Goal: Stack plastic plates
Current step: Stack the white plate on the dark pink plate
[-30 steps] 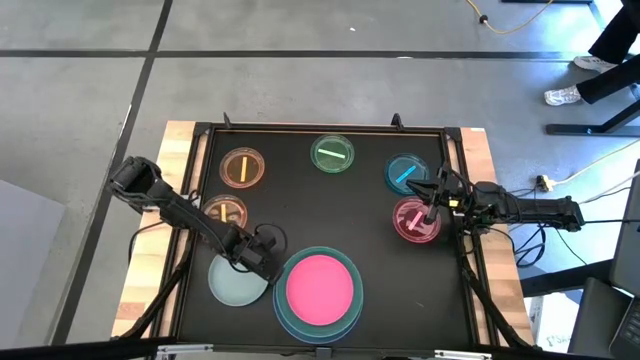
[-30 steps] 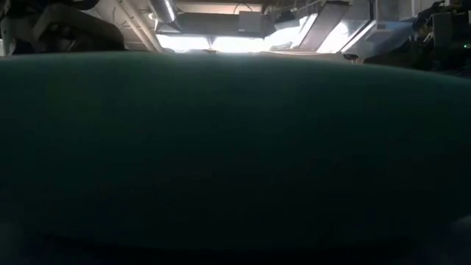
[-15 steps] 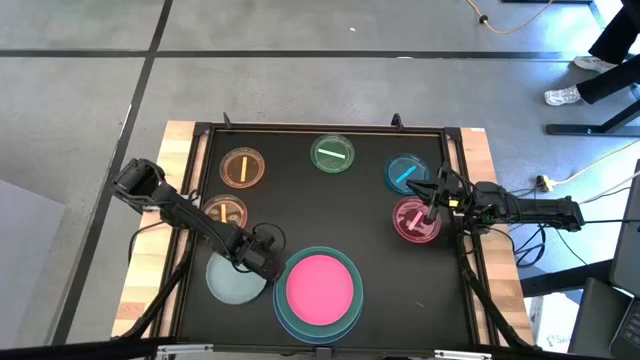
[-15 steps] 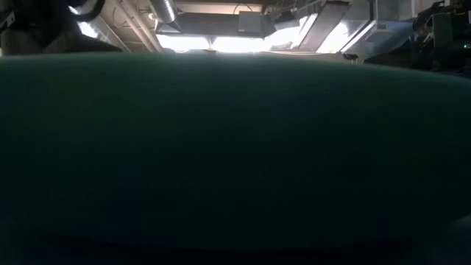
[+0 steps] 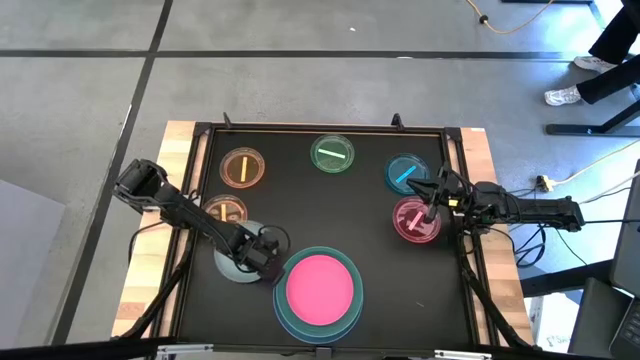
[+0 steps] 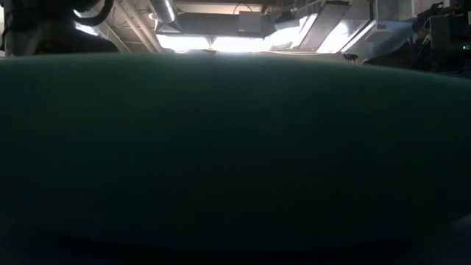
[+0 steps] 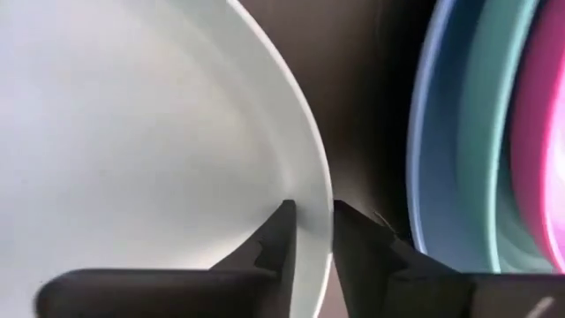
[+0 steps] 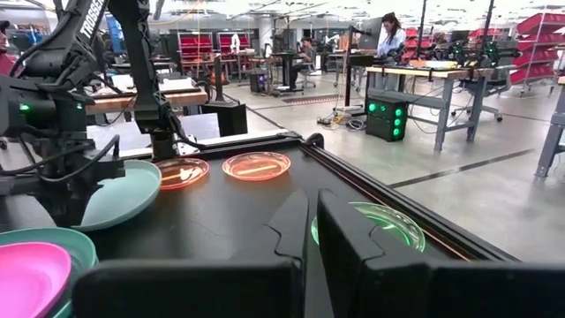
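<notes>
The left end effector (image 7: 309, 231) pinches the rim of the pale mint plate (image 5: 232, 264), tilted just left of the pink-topped stack (image 5: 320, 287); that stack lies right, nearest this arm. The right end effector (image 5: 432, 205) looks clenched over the small pink plate (image 5: 413, 222)

Only readable text I can spot is on the left arm (image 8: 84, 40) as seen from the right wrist view: white capital letters running along its upper link, looks like "TROSSE", with the rest of the word cut off by the angle. Nothing readable on any of the plates, the table, or the shelves and benches in the room behind. The high view, the low view and the left wrist view have no lettering, numbers or labels I can make out.
</notes>
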Tool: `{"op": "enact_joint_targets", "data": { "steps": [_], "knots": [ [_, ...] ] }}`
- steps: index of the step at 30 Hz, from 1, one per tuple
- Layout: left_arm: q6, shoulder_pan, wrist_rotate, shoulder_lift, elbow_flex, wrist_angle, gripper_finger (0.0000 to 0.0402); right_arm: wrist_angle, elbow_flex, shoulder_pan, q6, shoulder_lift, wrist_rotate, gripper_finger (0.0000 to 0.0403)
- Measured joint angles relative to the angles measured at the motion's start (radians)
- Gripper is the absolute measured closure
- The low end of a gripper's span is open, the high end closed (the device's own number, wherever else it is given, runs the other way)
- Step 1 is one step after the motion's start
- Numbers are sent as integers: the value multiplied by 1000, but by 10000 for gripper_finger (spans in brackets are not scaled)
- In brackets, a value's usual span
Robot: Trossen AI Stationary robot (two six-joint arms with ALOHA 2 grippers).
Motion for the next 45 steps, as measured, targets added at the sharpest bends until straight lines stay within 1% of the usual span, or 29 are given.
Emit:
{"op": "enact_joint_targets", "data": {
  "steps": [3, 6, 9, 12, 17, 21, 26, 33, 45],
  "knots": [
    [48, -1, 1, 0, 0, -1, 364, -1, 0, 0, 0, 0, 0, 378],
    [113, -2, -20, -4, -1, -1, 376, -1, 0, 0, 0, 0, 0, 378],
    [171, -2, -38, -3, 11, -9, 379, -1, 0, 0, 0, 0, 0, 378],
    [263, -3, -60, 0, 41, -20, 381, -1, 0, 0, 0, 0, 0, 378],
    [368, -2, -119, 3, 139, -138, 383, -1, 0, 0, 0, 0, 0, 378],
    [376, -2, -145, 2, 204, -230, 384, -2, 0, 0, 0, 0, 0, 378],
    [429, -3, -153, 1, 257, -247, 383, -3, 0, 0, 0, 0, 0, 378],
    [527, -15, -208, 1, 336, -245, 383, -5, 0, 0, -1, 0, 0, 378],
    [698, -88, -342, -1, 528, -232, 382, -6, 0, 0, -1, 0, 0, 378]
  ]
}}
